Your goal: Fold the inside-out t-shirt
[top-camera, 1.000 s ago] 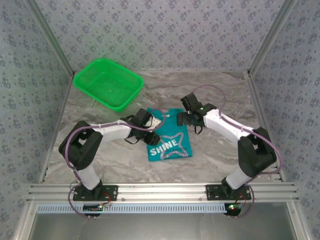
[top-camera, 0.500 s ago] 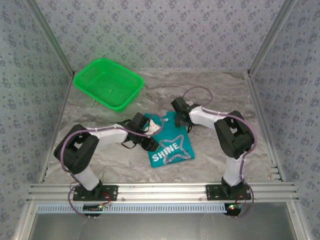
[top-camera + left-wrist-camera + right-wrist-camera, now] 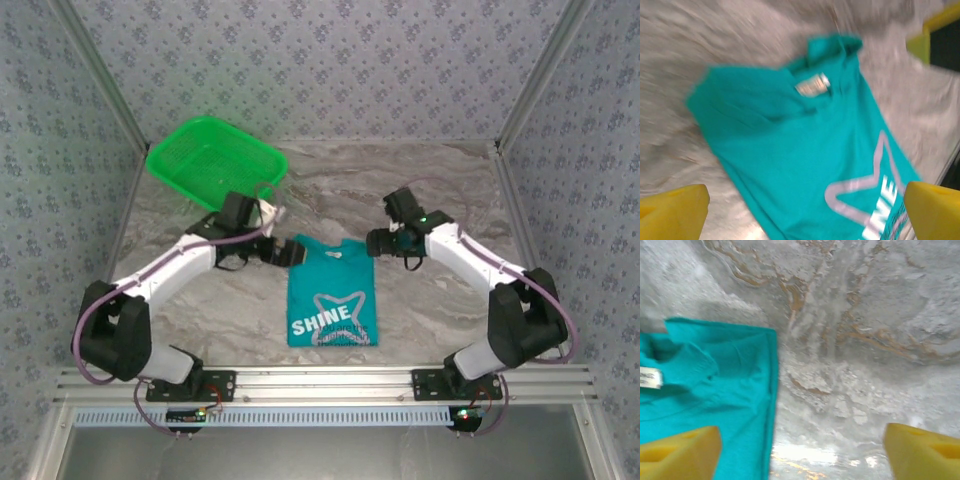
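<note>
As the t-shirt (image 3: 332, 292) lies narrow (print up), we judge one fold remaining; left gripper (image 3: 285, 253) and right gripper (image 3: 374, 243) gape empty.

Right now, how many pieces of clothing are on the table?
1: the teal t-shirt lies flat near the front edge of the table, print side up. Nothing in view looks likely to hide another.

We see both arms reaching forward, wrists angled inward toward each other; left gripper (image 3: 286, 253) spread wide, empty; right gripper (image 3: 377, 243) also parted, holding nothing.
</note>
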{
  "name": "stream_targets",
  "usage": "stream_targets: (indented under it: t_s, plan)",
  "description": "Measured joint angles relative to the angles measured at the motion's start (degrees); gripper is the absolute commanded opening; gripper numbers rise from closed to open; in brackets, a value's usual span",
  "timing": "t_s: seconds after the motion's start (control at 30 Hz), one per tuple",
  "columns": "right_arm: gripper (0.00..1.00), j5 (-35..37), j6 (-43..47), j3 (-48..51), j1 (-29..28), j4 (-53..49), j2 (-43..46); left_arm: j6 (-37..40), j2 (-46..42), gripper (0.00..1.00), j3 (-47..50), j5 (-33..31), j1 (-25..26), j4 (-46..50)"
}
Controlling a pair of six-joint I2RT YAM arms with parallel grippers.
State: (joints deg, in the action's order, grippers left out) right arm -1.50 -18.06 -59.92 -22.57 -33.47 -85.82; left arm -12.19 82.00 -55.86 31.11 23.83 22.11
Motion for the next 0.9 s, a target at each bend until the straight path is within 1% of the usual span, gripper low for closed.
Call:
stream_targets:
  t_s: [0.03, 0.1, 0.13, 0.23, 0.3, 0.37, 0.47, 0.53, 0.6, 0.67, 0.7, 0.8, 0.9]
  plan:
    - [0.79, -3.2, 2.0, -0.8, 1.7, -0.1, -1.1, -1.6, 1.3, 1.0, -1.8, -0.3, -1.7, 0.7]
    - [0.8, -7.8, 5.0, -2.2, 3.4, -0.4, -3.5, -3.7, 3.6, 1.0, -4.3, -2.7, -2.4, 2.3]
    - [0.8, -9.9, 6.3, -2.9, 3.9, -0.5, -4.9, -4.3, 4.1, 1.0, -4.8, -4.2, -1.7, 2.9]
    - [0.8, -14.8, 9.0, -4.2, 4.7, -0.7, -8.1, -5.6, 3.7, 1.0, -4.9, -8.9, 3.1, 5.2]
    - [0.78, -16.9, 10.5, -4.9, 4.8, -0.7, -10.3, -5.9, 2.9, 1.0, -4.8, -12.1, 5.7, 5.6]
    - [0.77, -18.2, 12.0, -5.9, 4.8, -0.7, -13.0, -6.7, 0.0, 1.0, -3.3, -16.2, 6.2, 3.2]
    - [0.75, -18.9, 13.7, -6.5, 4.8, -0.6, -16.5, -10.1, -7.5, 1.0, 2.9, -20.2, 3.2, -2.8]
    - [0.74, -19.4, 14.7, -7.1, 5.0, -0.9, -18.2, -11.3, -9.6, 1.0, 5.2, -19.3, 0.5, -5.6]
    - [0.7, -20.0, 15.3, -8.2, 5.1, -0.9, -19.3, -11.7, -7.6, 0.98, 5.2, -17.1, -1.1, -8.1]
    - [0.64, -20.9, 16.2, -10.0, 5.2, -0.9, -20.3, -11.6, -2.6, 0.89, 4.5, -13.0, -0.8, -9.7]
    - [0.61, -21.6, 16.7, -11.0, 5.2, -0.8, -20.9, -11.6, 0.0, 0.86, 4.2, -11.2, -0.4, -10.1]
    - [0.55, -23.6, 18.0, -13.6, 5.3, -0.7, -22.4, -10.8, 8.5, 0.85, 2.9, -6.0, 0.6, -9.6]
    - [0.54, -25.0, 18.9, -15.5, 5.4, -0.9, -23.8, -9.9, 14.5, 0.84, 0.8, -3.3, 1.1, -8.3]
